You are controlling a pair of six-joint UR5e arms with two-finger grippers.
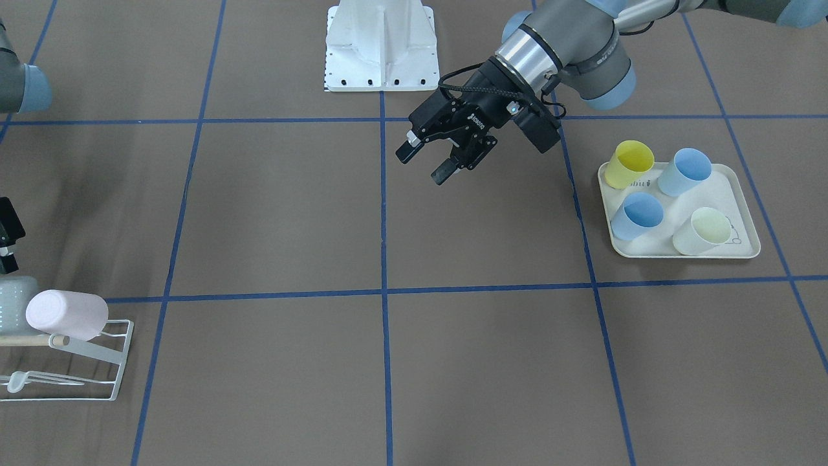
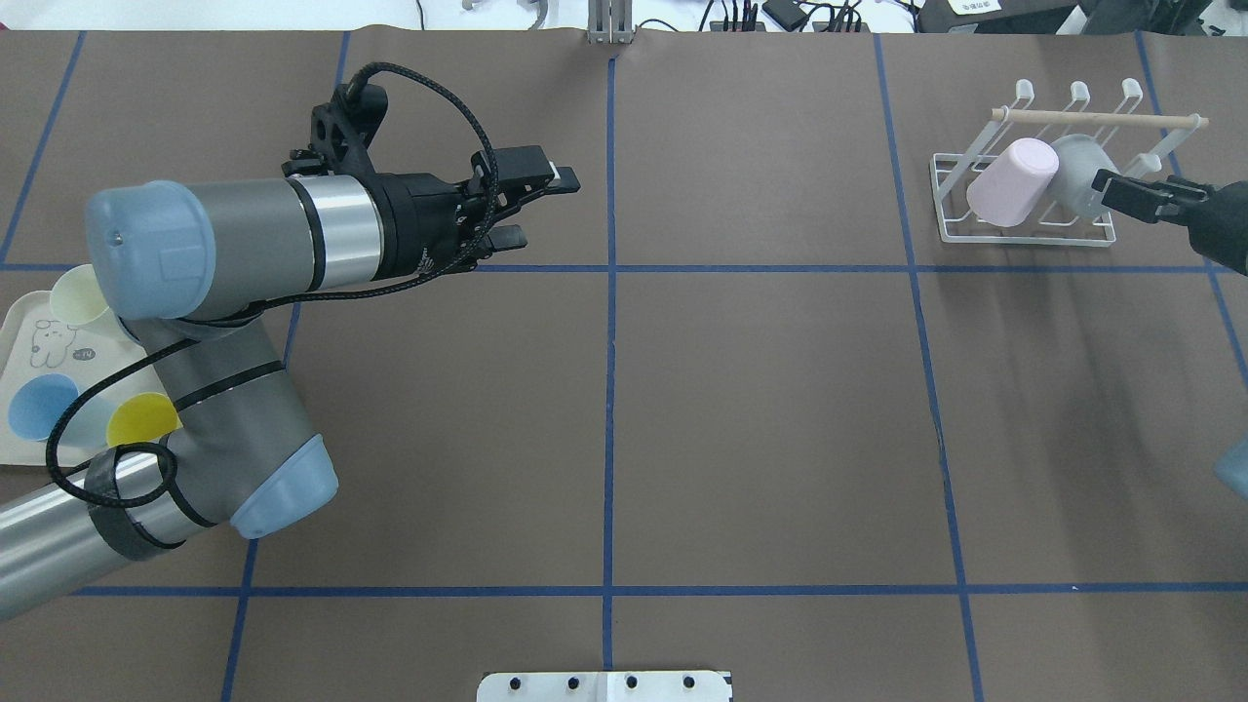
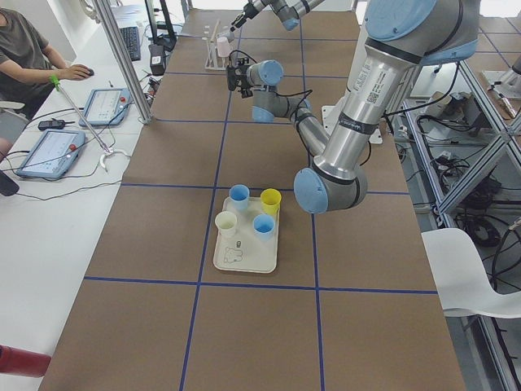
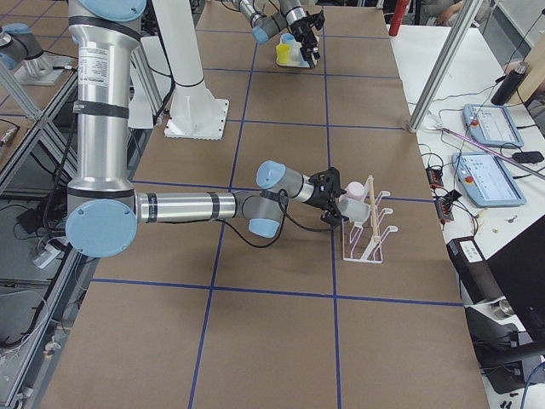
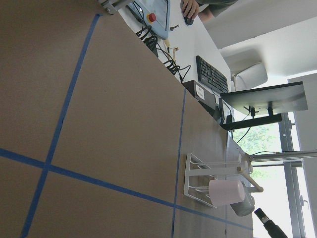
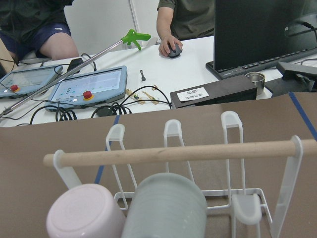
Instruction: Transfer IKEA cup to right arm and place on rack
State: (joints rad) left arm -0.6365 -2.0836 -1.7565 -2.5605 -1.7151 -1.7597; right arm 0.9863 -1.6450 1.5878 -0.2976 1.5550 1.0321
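Your right gripper (image 2: 1107,190) meets the grey cup (image 2: 1077,166) on the rack (image 2: 1092,117), but I cannot tell its grip. Withdraw straight, clear of the pink cup (image 2: 1014,180). The left gripper (image 1: 424,163) hangs released.

Desk (image 2: 760,409): flat brown surface, divided into large rectangles by blue tape lines (image 2: 609,390). Three items rest directly on it.

1. White wire rack (image 2: 1072,117), at the far corner on the robot's right.
2. Cream tray (image 1: 737,194), well apart at the robot's left end.
3. White mounting plate (image 1: 381,52), at the robot's edge on the centre line.
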